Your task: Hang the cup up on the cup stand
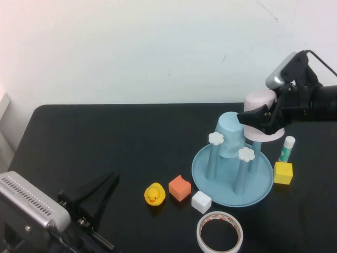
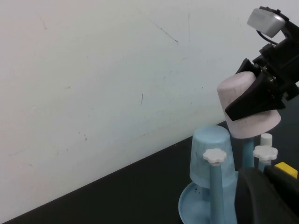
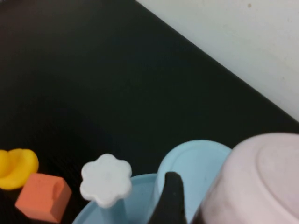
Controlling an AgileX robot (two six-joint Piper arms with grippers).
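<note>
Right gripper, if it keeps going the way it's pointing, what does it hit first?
Probably the light blue cup on the cup stand; the right gripper, wide open around the pink cup, points at it. Left gripper is parked, shut.

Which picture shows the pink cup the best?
The left wrist view: the pink cup shows upside down, held by the right end effector over the cup stand. The high view shows it smaller, half hidden. The right wrist view catches only its bottom. The left end effector sits shut, near-left.
</note>
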